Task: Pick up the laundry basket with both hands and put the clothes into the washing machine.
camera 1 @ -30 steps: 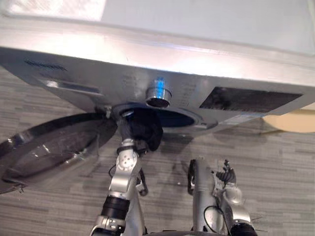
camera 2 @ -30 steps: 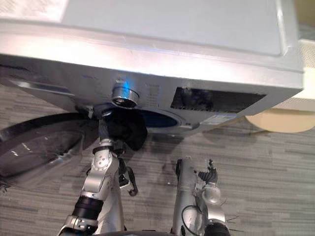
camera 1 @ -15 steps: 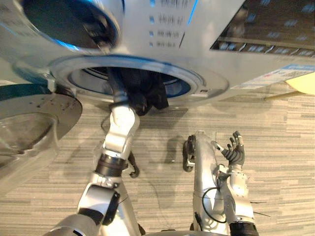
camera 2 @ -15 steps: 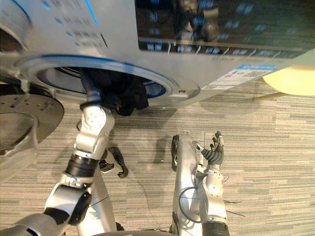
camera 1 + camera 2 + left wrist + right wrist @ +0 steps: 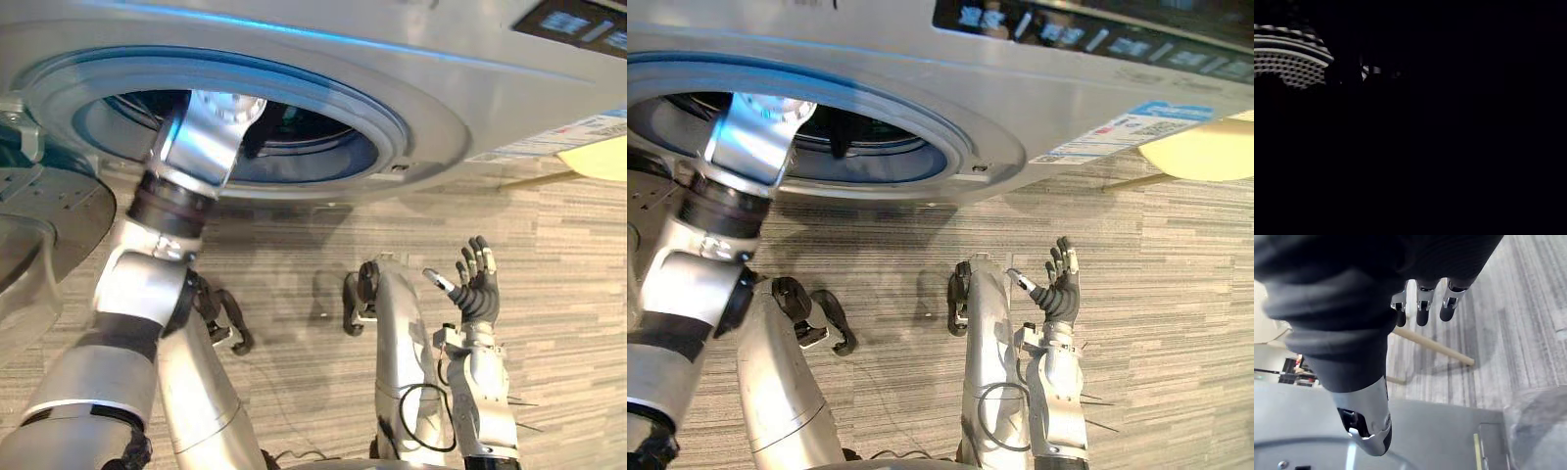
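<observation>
Left arm [image 5: 191,157] now deep in the washing machine [image 5: 431,127], dark garment gone inside with it. Left hand's state cannot be told; right hand [image 5: 476,291] open below the machine.

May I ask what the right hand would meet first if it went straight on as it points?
Probably the front of the washing machine, though depth is unclear; the open right hand points across the floor toward it.

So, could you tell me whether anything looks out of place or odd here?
Nothing stands out. The washing machine door stands open, the left arm reaches into the drum, and the right hand is raised, open and empty.
</observation>
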`<state>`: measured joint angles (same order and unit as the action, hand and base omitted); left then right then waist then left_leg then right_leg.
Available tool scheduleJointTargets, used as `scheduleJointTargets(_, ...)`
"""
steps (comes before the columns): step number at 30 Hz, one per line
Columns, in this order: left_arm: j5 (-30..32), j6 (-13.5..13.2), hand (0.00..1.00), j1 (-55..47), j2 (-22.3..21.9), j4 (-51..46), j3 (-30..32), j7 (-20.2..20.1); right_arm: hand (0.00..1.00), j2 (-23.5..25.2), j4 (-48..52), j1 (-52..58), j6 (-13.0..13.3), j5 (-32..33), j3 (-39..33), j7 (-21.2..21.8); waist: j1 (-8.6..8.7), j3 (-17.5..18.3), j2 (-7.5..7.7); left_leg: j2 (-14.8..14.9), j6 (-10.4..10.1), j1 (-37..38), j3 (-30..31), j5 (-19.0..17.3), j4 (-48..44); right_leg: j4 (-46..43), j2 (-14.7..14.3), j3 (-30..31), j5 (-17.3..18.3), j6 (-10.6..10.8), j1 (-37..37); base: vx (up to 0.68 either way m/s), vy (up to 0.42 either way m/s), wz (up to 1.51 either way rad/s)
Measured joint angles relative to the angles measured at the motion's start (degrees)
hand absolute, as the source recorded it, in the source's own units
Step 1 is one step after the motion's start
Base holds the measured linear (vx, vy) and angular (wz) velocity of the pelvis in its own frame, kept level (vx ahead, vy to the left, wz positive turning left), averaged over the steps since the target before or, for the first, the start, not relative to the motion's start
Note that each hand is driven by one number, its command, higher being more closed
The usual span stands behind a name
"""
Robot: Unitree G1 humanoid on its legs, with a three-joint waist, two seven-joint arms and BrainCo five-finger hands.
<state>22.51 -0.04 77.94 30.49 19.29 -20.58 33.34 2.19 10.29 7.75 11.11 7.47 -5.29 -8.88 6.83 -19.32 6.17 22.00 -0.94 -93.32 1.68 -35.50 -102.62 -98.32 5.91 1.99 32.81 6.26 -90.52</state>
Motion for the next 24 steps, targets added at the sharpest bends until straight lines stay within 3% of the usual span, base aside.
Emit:
scheduleJointTargets(4,8.9,5.3,0.00,2.4,0.8,5.0,-0.3,2.6,0.00,-2.6,2.7,1.4,1.9,1.8,1.8,0.5,0.29,-0.1,0.61,0.0,0.0,-0.3,0.0,0.0,0.1,0.0,0.2,-0.1,0.0,0.0,-0.4,0.06,-0.012,-0.01)
scheduleJointTargets(7,12.8,7.6,0.00,4.1,0.6,11.4,-1.4,-1.9,0.00,-4.8,4.5,1.4,1.7,4.8,1.8,1.6,0.18,-0.2,0.92,0.0,0.0,-0.5,0.0,0.0,0.2,0.0,0.3,-0.1,0.0,0.0,-0.5,0.01,-0.007,0.02)
scheduleJointTargets(9,13.8,7.4,0.00,4.3,0.0,13.7,-1.4,-7.5,0.00,-6.2,6.2,1.4,1.1,6.5,1.7,2.9,0.12,-0.4,1.46,0.0,0.0,-0.5,0.0,0.0,0.2,-0.1,0.4,-0.1,0.0,0.0,-0.5,0.01,-0.007,0.02)
scheduleJointTargets(12,13.0,6.3,0.00,4.3,-1.7,16.3,-1.1,-12.3,0.00,-8.9,8.7,1.4,-0.4,8.7,1.6,5.4,0.07,-0.8,2.69,-0.2,0.0,-0.5,0.1,0.0,0.1,-0.5,0.8,-0.2,0.0,0.0,-0.5,0.04,-0.011,0.04)
scheduleJointTargets(17,10.7,5.4,0.00,1.4,-4.2,17.3,1.2,-14.6,0.00,-12.8,9.5,1.4,-1.5,12.4,1.6,8.2,0.02,-1.0,3.04,-1.0,0.0,0.1,1.2,0.0,-0.2,-0.8,1.6,-1.2,0.2,-0.1,1.3,0.06,-0.006,0.09)
scheduleJointTargets(24,5.9,3.1,0.00,-5.3,-3.2,11.8,1.5,-16.0,0.00,-24.8,11.6,-0.2,-2.8,16.7,1.5,11.2,-1.65,-1.0,3.07,-2.0,0.0,1.7,1.0,0.3,1.1,-0.3,3.3,-1.8,1.2,-0.5,3.4,0.03,-0.016,0.14)
